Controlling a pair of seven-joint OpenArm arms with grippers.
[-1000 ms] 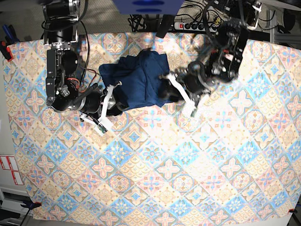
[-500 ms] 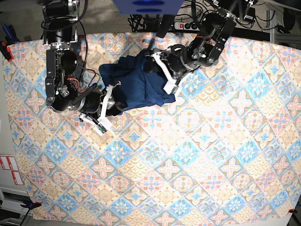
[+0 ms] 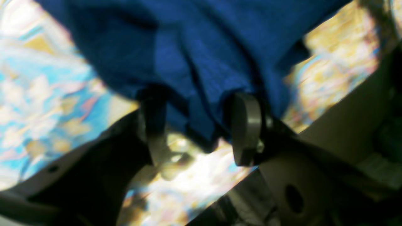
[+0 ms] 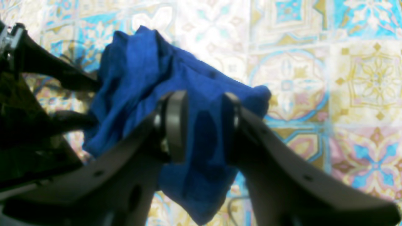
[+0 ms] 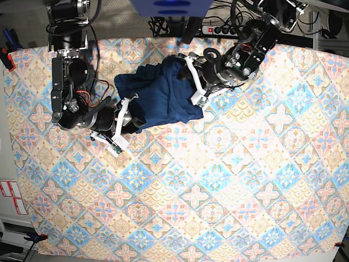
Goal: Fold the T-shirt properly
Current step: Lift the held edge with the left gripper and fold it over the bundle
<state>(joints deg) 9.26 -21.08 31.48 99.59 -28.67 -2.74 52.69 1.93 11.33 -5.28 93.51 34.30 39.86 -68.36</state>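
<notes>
Two grippers are over the shirt at once. Right gripper point(image 4: 201, 125) has its jaws part open and empty, blue cloth lying loose below them in the right wrist view. In the base view that gripper point(image 5: 128, 117) sits at the shirt's lower near-left edge. Left gripper point(image 3: 201, 131) has its jaws spread apart, the shirt's hem drooping into the gap between the fingers point(image 3: 246, 125); whether the pads touch the cloth is too blurred to tell. In the base view this gripper point(image 5: 193, 82) lies over the shirt's right edge. Shirt itself is a crumpled dark-blue heap on the tablecloth point(image 5: 229, 180), up near the far edge, between the two arms.
</notes>
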